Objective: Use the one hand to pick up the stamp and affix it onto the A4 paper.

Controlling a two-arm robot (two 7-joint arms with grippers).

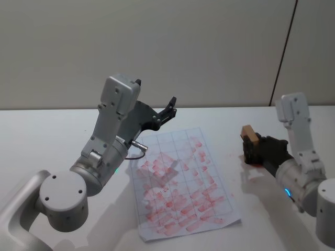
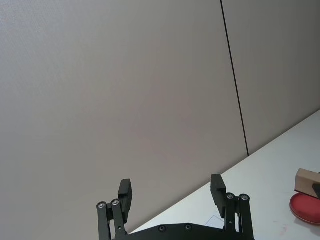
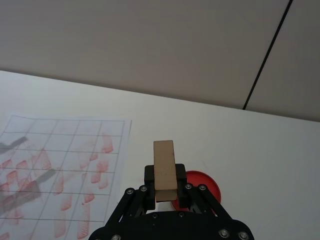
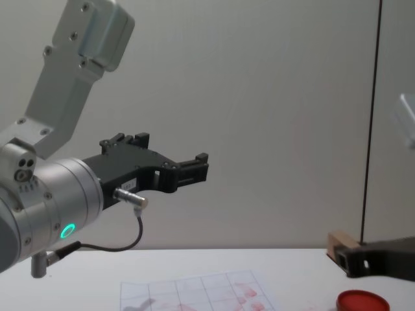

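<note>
Stamp (image 3: 164, 167) in the grip right now: a small, plain, light-tan wooden block, longer than it is wide, its faces bare and smooth. The right gripper (image 3: 165, 186) has its black fingers clamped on the lower part of the block, one on each side, and most of the wood sticks out beyond the fingertips. It sits on the right side of the white table (image 1: 47, 130), just above the round red ink pad (image 3: 202, 186), which peeks out from behind the fingers; whether the block touches the pad, I cannot tell. Over to the left lies the A4 paper (image 1: 180, 180), a white sheet with a faint grey grid, flat on the table and crowded with reddish-pink smudges across most of its squares. Stamp and sheet are apart, with bare table between them. The left gripper (image 1: 168, 109) hangs raised above the far left edge of the paper, fingers spread apart and holding nothing.
</note>
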